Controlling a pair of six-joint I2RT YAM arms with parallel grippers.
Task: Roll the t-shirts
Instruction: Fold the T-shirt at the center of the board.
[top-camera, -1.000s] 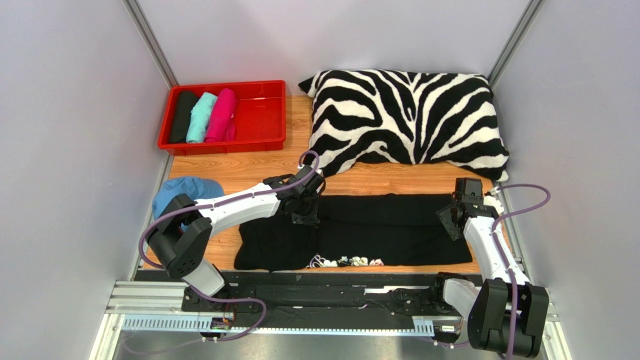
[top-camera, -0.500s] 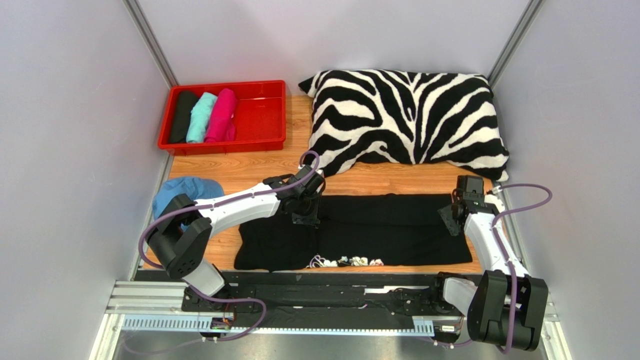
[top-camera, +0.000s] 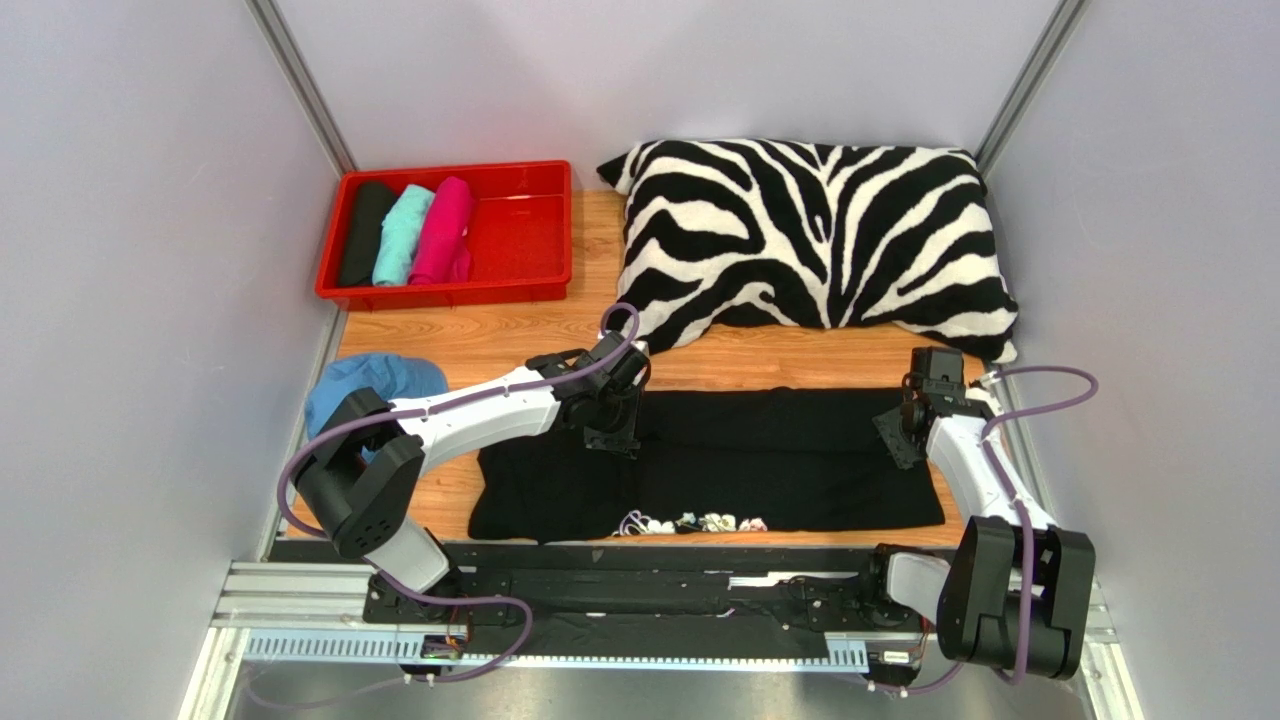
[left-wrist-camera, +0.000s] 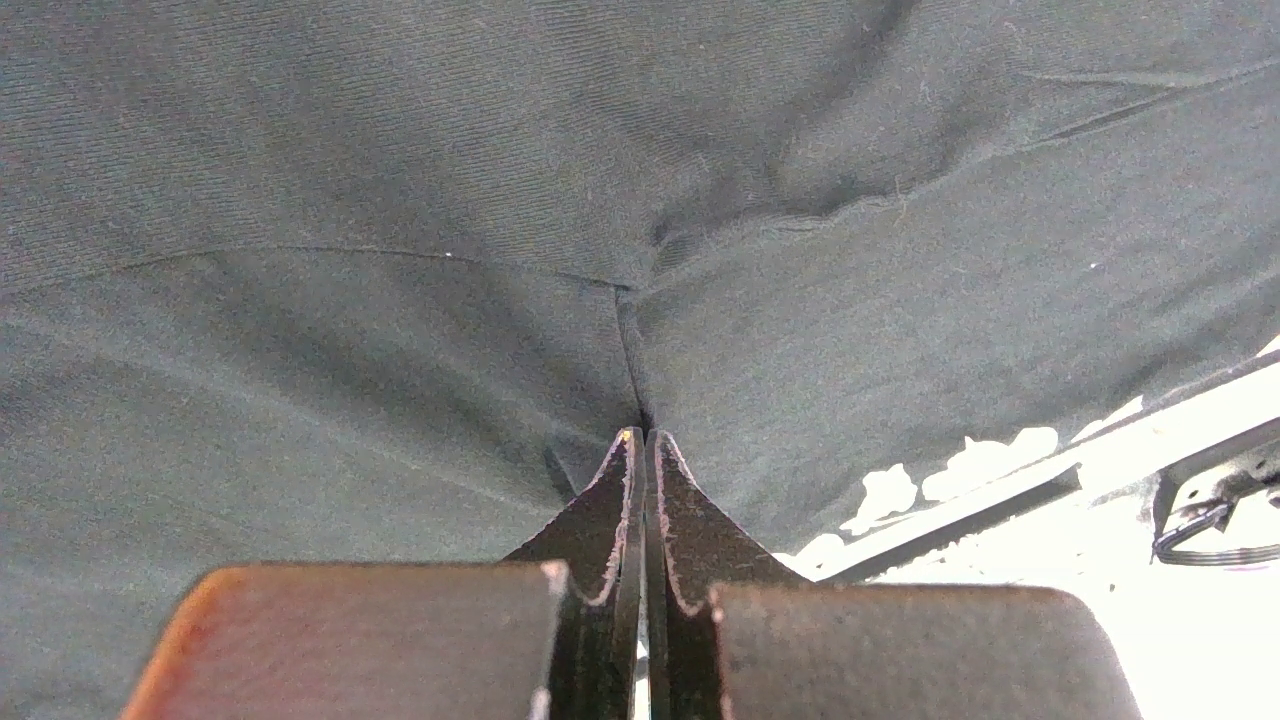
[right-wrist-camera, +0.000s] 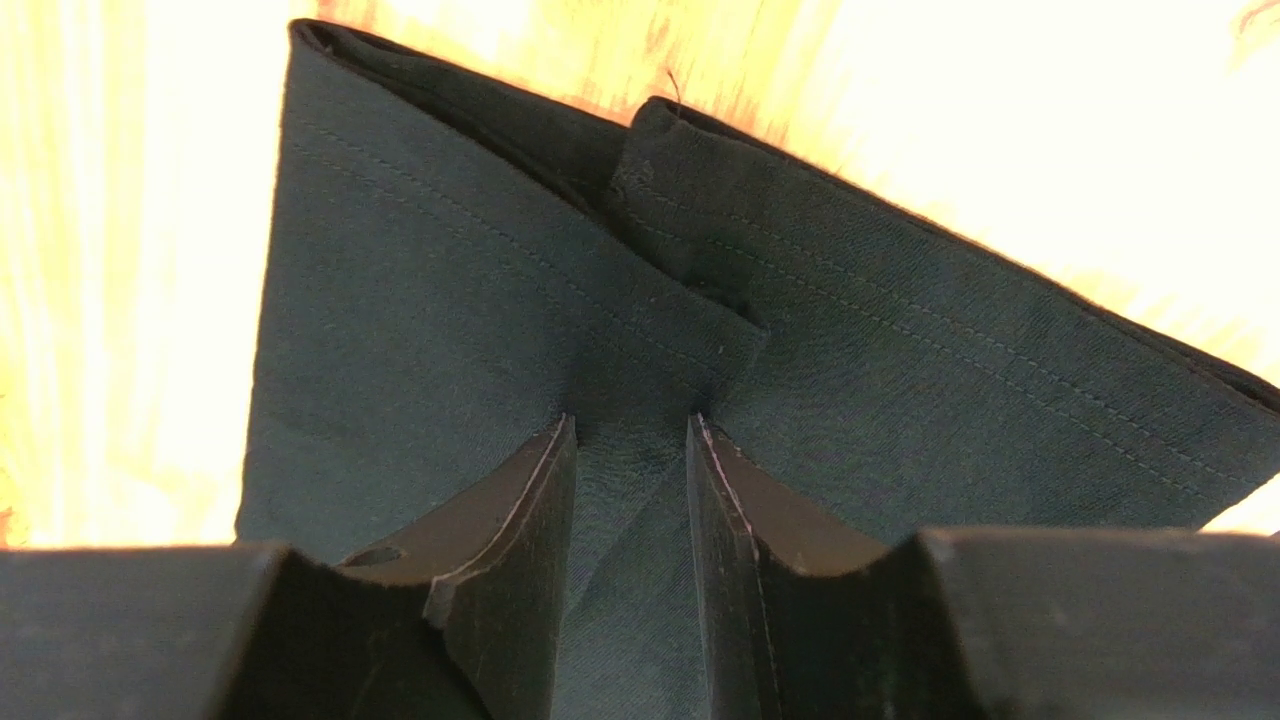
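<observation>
The large black t-shirt lies folded into a long band on the tabletop, stretched between the two claws. Its small white print sits at the near edge, just in front and to the right of the left claw. That claw is clenched, its tips buried in a pucker of cloth and apparently nipping a thin fold. The right claw straddles a ridge of cloth at the band's end, where the stitched hems are stacked (one corner sits offset from the layer beneath).

The likely trouble is that either pinch catches only the top layer. A roll started that way would peel the fold open, not carry the whole band. Uneven pulls from the two claws could also skew it into a cone.

Beyond and to the left of the left claw, three rolled tees wait in a red tray. A zebra-striped pillow lies beyond both claws.
</observation>
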